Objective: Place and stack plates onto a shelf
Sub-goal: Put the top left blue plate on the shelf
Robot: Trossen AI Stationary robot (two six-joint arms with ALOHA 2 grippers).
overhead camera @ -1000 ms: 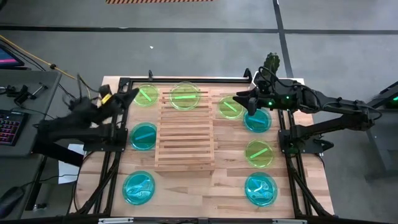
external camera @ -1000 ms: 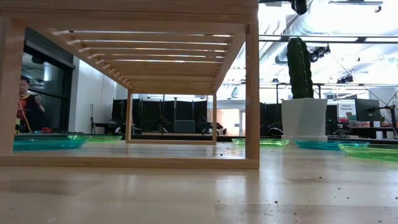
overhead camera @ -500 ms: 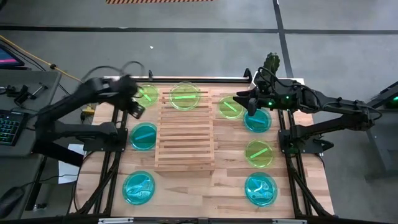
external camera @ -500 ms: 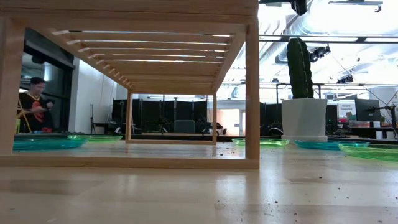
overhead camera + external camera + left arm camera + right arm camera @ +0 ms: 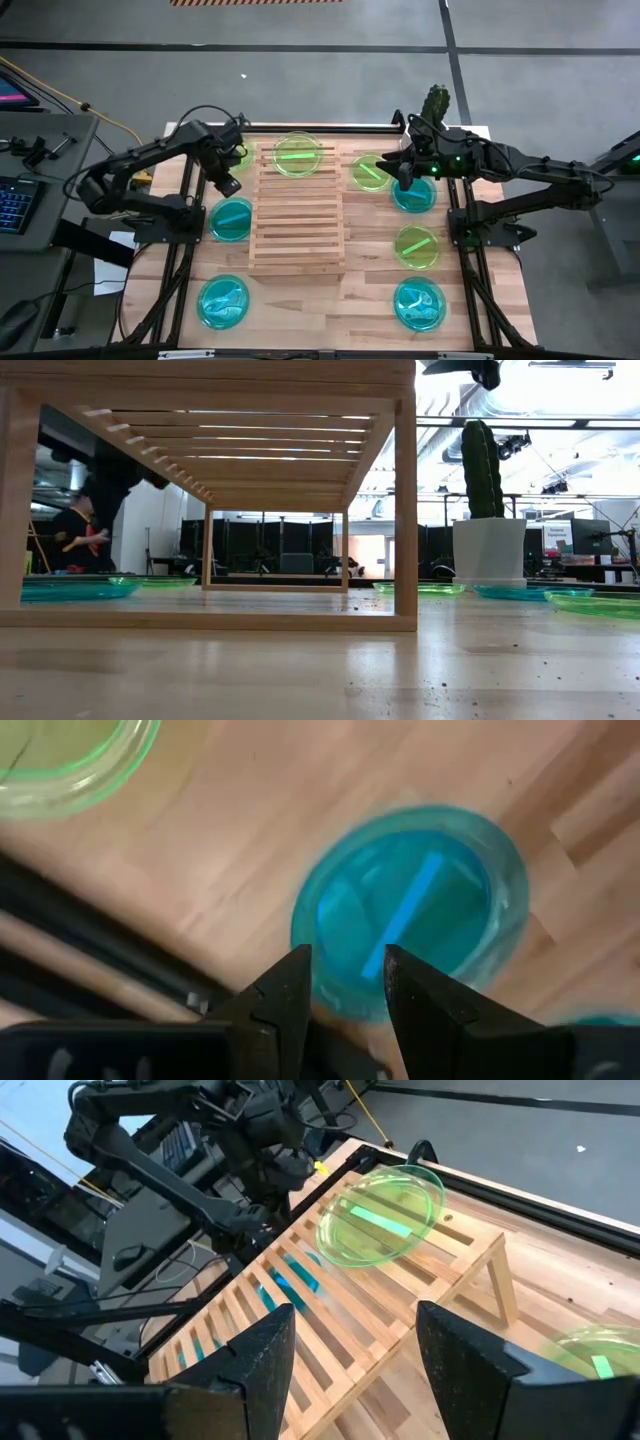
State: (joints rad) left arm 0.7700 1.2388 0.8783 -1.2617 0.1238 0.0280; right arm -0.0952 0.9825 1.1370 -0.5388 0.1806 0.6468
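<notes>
Several lime green and cyan plates lie flat on the table around the slatted wooden shelf. One green plate rests on the shelf's far end and also shows in the right wrist view. My left gripper hangs open over the table's left side, between a green plate and a cyan plate. In its wrist view the cyan plate lies just beyond the left gripper. My right gripper hovers open above a green plate and a cyan plate, facing the shelf.
More plates lie at the near left, near right and right. A potted cactus stands at the far right corner. A black frame runs along the table's far and side edges. A person is in the room behind.
My left arm has come down at the table's left side, from near the far-left green plate toward the cyan plate beside the shelf. The plates and shelf have stayed where they were.
</notes>
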